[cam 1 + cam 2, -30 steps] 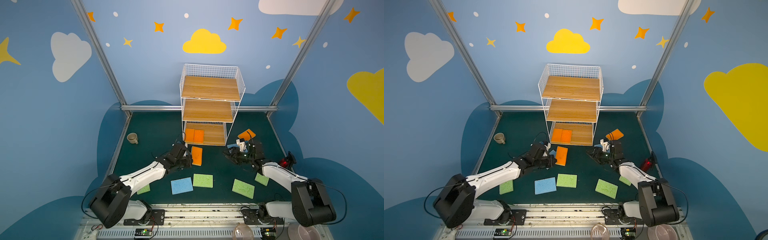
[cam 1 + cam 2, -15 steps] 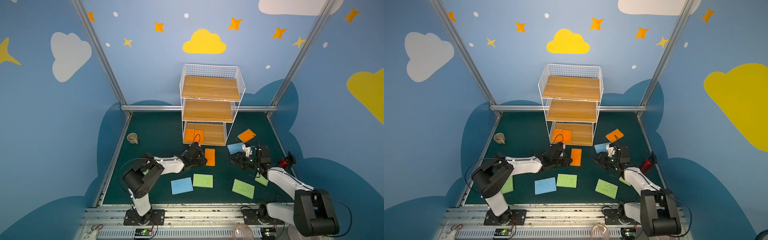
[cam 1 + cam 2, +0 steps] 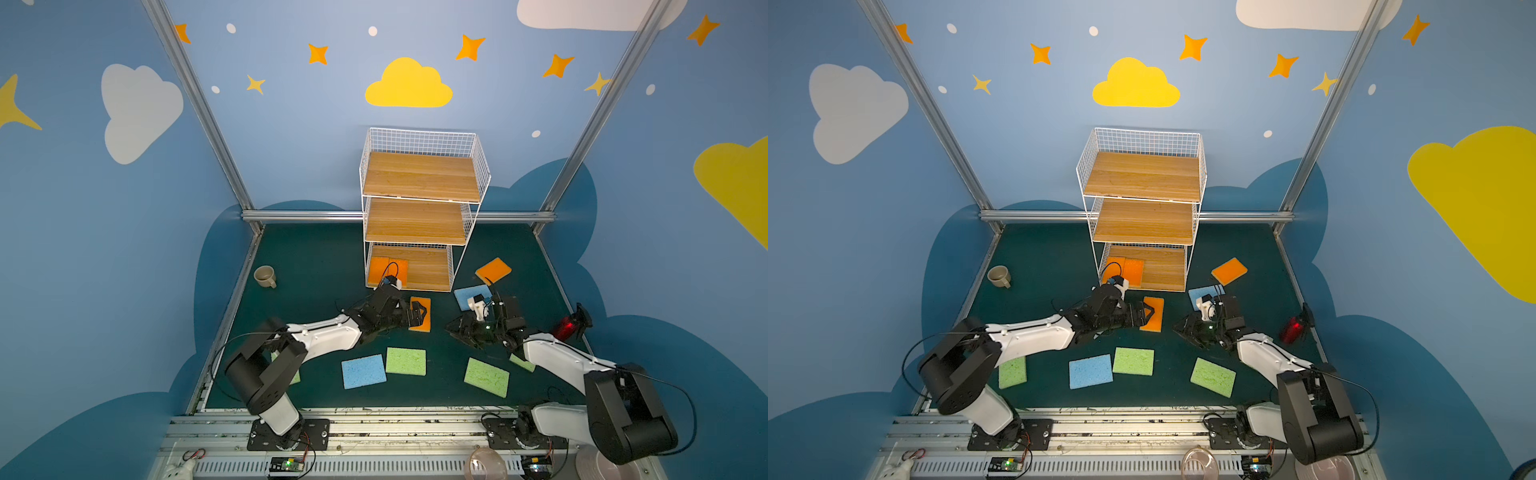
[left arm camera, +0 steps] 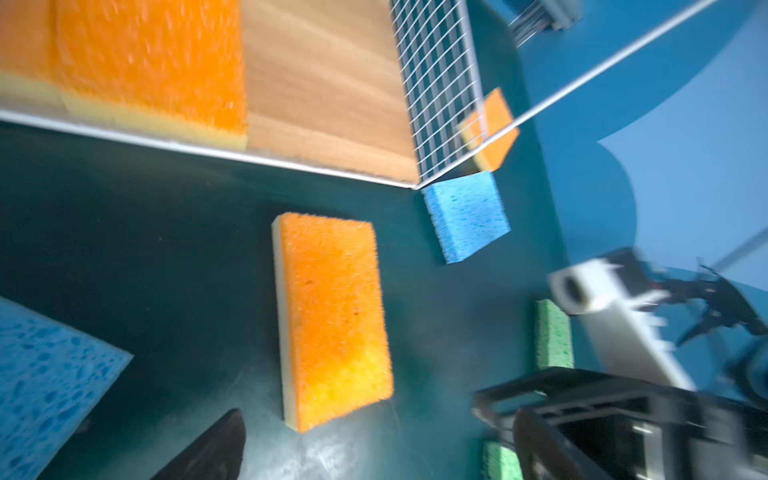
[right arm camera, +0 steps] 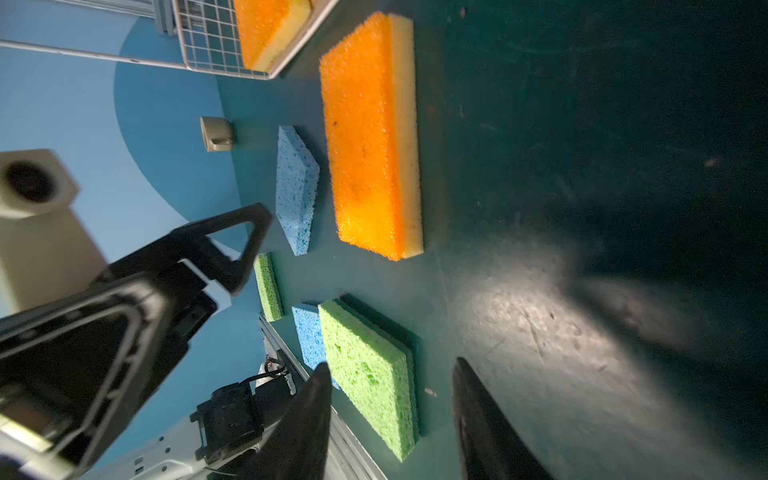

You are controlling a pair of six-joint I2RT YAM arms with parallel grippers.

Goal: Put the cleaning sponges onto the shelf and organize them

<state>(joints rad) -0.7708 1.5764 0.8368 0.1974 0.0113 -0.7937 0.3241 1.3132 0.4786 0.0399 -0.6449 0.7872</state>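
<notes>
The shelf stands at the back, with two orange sponges on its bottom board. Another orange sponge lies flat on the mat before it. My left gripper is open wide at that sponge's near end and holds nothing. My right gripper hovers low to the right, open and empty, pointing towards a green sponge. A blue sponge lies behind it.
On the mat lie an orange sponge right of the shelf, a blue sponge and green sponges at the front. A mug stands at the left, a red object at the right edge.
My left gripper pushed the orange sponge rightwards on the mat, then opened. My right gripper drew back from the blue sponge and its jaws narrowed a little.
</notes>
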